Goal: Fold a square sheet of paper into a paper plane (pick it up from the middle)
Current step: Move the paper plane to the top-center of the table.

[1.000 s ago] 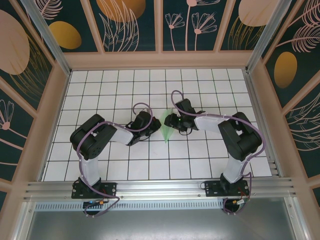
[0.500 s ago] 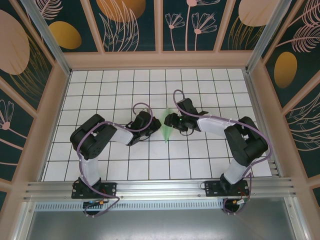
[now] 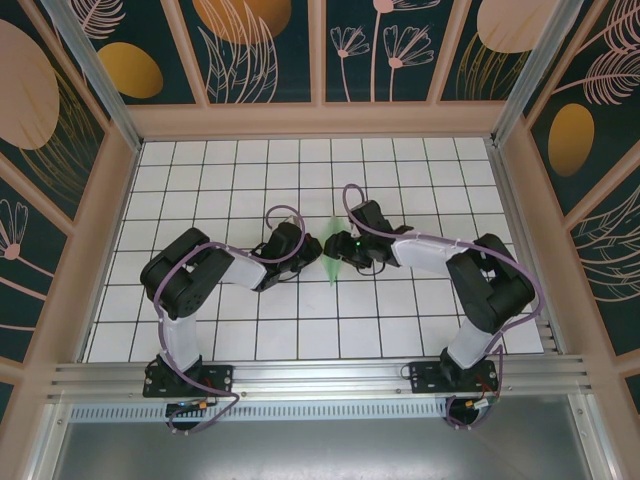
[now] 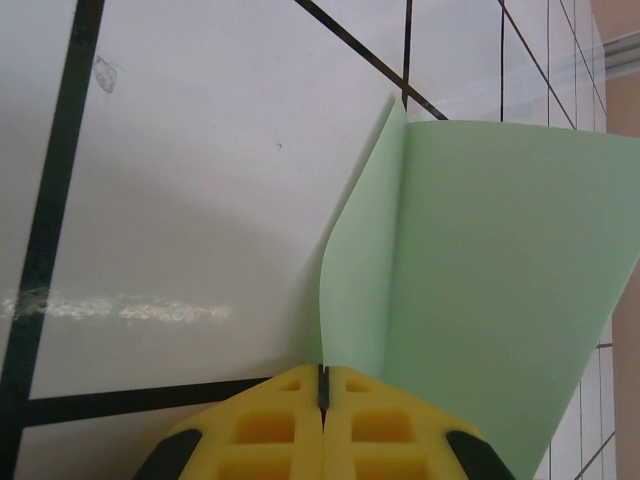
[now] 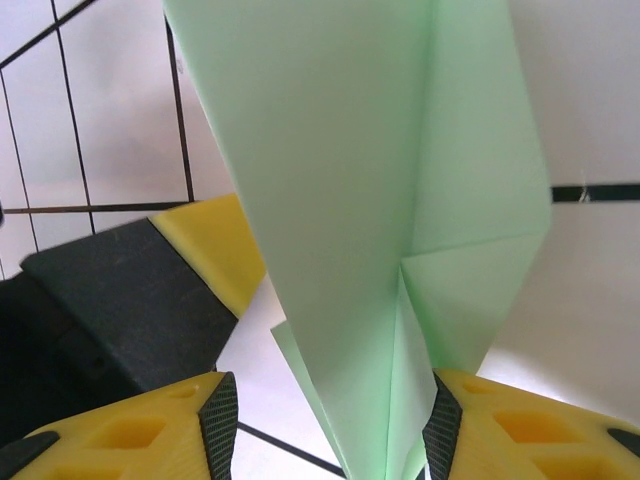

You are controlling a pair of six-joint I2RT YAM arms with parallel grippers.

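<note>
The right end effector [image 3: 346, 247] has edged left, its fingers apart astride the paper plane [image 3: 332, 256]. The left end effector [image 4: 323, 378] clamps the plane's fold, holding it on edge above the bench [image 3: 200, 170].

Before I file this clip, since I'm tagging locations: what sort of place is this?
Probably a robot test cell: white gridded floor, leaf-painted panel walls, an aluminium rail along the near edge.
</note>
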